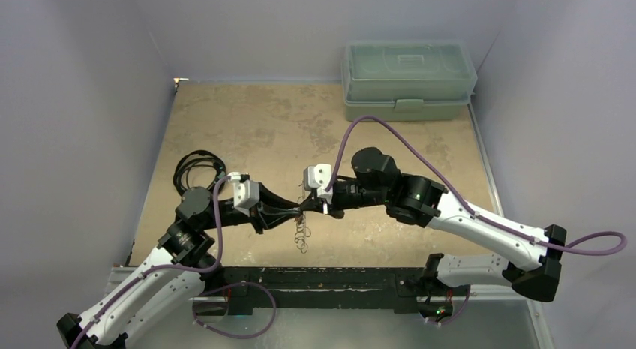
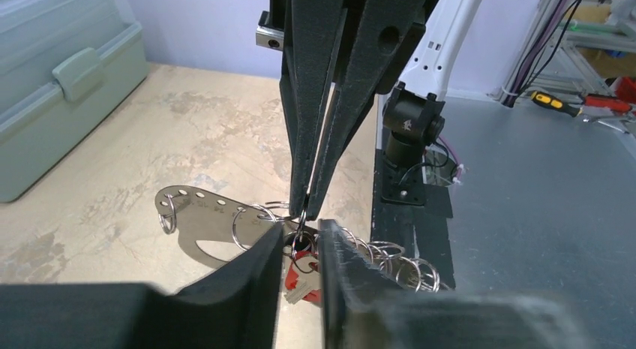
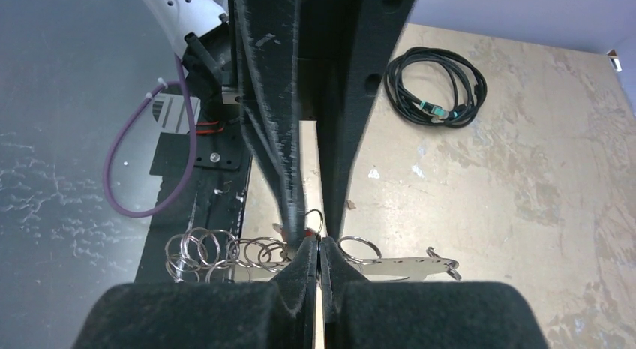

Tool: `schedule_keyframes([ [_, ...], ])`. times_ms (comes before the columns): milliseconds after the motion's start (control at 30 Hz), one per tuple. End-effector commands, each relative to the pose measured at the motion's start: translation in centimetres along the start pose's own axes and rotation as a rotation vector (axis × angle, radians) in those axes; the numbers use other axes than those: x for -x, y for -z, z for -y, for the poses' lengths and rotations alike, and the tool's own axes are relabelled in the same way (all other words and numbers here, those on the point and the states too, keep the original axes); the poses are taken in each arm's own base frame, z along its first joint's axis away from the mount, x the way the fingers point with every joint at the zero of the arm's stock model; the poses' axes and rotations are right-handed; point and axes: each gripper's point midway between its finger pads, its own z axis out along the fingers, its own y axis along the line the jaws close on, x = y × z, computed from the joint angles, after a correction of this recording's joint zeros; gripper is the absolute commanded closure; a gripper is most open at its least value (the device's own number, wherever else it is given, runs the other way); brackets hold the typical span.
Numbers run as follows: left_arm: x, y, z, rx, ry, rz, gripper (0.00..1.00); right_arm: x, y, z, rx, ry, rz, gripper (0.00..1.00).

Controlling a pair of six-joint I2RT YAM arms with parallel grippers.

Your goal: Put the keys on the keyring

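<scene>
My left gripper (image 1: 298, 212) and right gripper (image 1: 307, 210) meet tip to tip above the table's near middle. In the left wrist view the small key (image 2: 304, 281) with the red head sits in the narrow gap of my left gripper (image 2: 300, 233). It hangs from a thin silver ring. My right gripper (image 2: 306, 210) comes from above and is shut on that ring. The keyring's flat silver plate (image 2: 196, 214) with holes lies left of it, and a bunch of wire rings (image 2: 397, 263) lies right. The right wrist view shows my right gripper (image 3: 319, 244) shut, a red speck of the key (image 3: 307, 233), the plate (image 3: 405, 265) and the rings (image 3: 202, 251).
A green lidded box (image 1: 409, 79) stands at the back right. A coiled black cable (image 1: 196, 169) lies at the left, behind my left arm. The black mounting rail (image 1: 315, 281) runs along the near edge. Grey walls close in both sides.
</scene>
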Motion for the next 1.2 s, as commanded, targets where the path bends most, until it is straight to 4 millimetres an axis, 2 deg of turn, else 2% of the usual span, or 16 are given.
schedule_keyframes([
  [0, 2.8, 0.1, -0.3, 0.030, -0.064, 0.068, 0.69, 1.9, 0.5, 0.7, -0.057, 0.022, 0.096, 1.00],
  [67, 3.1, 0.3, -1.0, 0.080, -0.070, 0.066, 0.57, 2.1, 0.7, 1.1, -0.090, 0.020, 0.118, 1.00],
  [133, 3.3, 0.6, -1.7, 0.131, -0.081, 0.066, 0.50, 2.2, 1.0, 1.4, -0.121, 0.016, 0.139, 1.00],
  [300, 3.5, 0.9, -2.1, 0.163, -0.092, 0.071, 0.48, 2.8, 1.5, 2.1, -0.178, 0.010, 0.187, 1.00],
  [433, 3.2, 0.7, -2.5, 0.172, -0.082, 0.054, 0.59, 3.1, 1.7, 2.3, -0.192, 0.010, 0.202, 1.00],
  [800, 3.1, 0.6, -2.3, 0.156, -0.078, 0.047, 0.82, 3.3, 1.7, 2.1, -0.183, 0.011, 0.210, 1.00],
  [967, 3.2, 0.6, -2.2, 0.154, -0.085, 0.049, 1.00, 3.4, 1.6, 2.1, -0.179, 0.009, 0.216, 1.00],
  [1167, 3.3, 0.7, -2.2, 0.156, -0.089, 0.053, 1.00, 3.8, 2.0, 2.1, -0.186, 0.012, 0.241, 1.00],
])
